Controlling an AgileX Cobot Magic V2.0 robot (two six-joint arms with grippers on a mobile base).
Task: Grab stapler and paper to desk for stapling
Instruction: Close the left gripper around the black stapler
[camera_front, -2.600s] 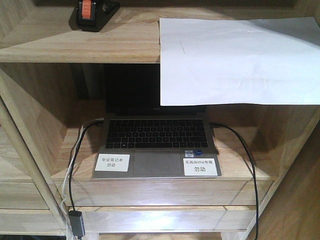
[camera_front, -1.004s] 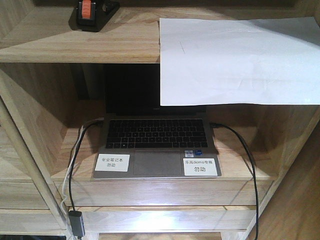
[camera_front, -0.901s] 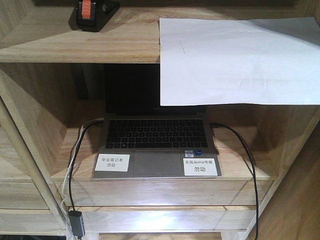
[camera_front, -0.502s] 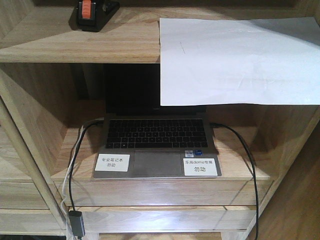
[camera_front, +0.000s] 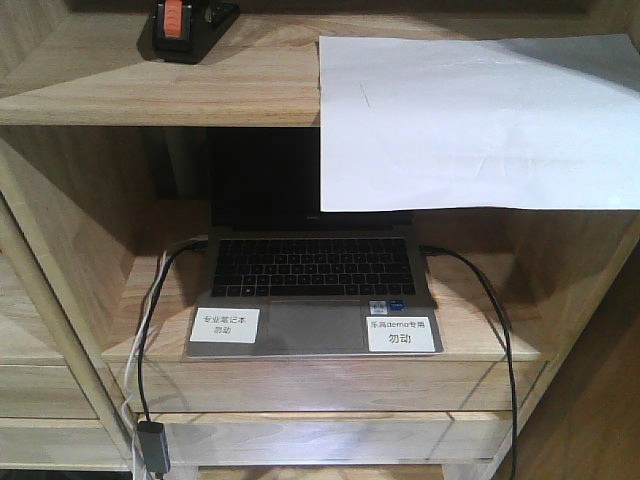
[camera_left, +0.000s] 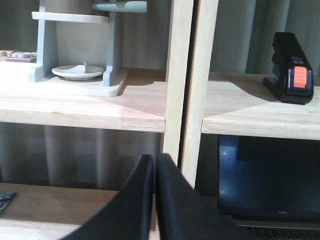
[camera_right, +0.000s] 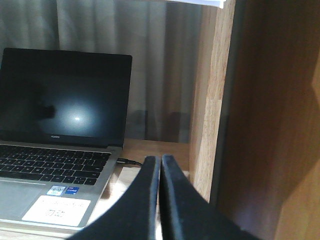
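The black stapler (camera_front: 185, 28) with an orange-red patch stands on the upper shelf at the far left; it also shows in the left wrist view (camera_left: 293, 69) at the upper right. The white paper (camera_front: 470, 120) lies on the same shelf to the right, its front edge hanging over the shelf lip. My left gripper (camera_left: 154, 159) is shut and empty, in front of a shelf upright, below and left of the stapler. My right gripper (camera_right: 160, 159) is shut and empty, low beside the laptop. The desk is out of view.
An open laptop (camera_front: 312, 285) with two white labels sits in the lower compartment, with black cables (camera_front: 500, 330) at both sides. A wooden side panel (camera_right: 260, 115) is close on the right. A grey rack with a dish (camera_left: 77, 72) stands on the left shelf.
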